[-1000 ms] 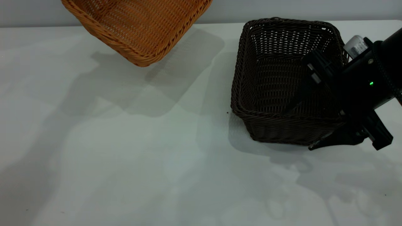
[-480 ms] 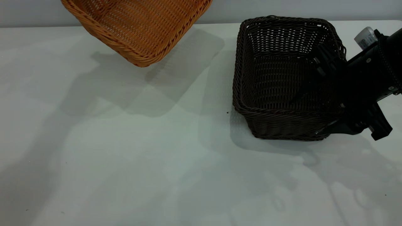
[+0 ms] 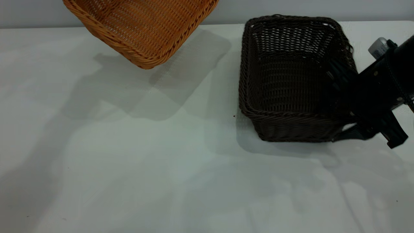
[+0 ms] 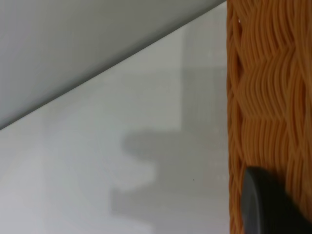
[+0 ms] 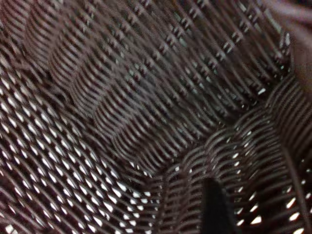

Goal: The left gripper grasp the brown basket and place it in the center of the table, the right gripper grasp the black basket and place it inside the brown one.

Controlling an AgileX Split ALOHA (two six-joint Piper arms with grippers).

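The brown basket (image 3: 142,29) hangs tilted above the table (image 3: 129,161) at the back left, and its shadow falls on the surface below. The left gripper is out of the exterior view. In the left wrist view one of its fingers (image 4: 265,204) presses on the basket's orange wicker wall (image 4: 268,97). The black basket (image 3: 284,81) stands at the right. My right gripper (image 3: 344,106) is closing on its right wall, one finger inside and one outside. The right wrist view is filled with dark weave (image 5: 122,97), with one finger (image 5: 214,209) against it.
A grey wall runs behind the table's far edge (image 3: 48,27). Bare tabletop spreads across the middle and front. The right arm's black body (image 3: 385,81) reaches in from the right edge.
The right gripper's fingers have closed partway on the black basket's right wall. The basket has turned slightly and its near edge has shifted back. The brown basket has not moved.
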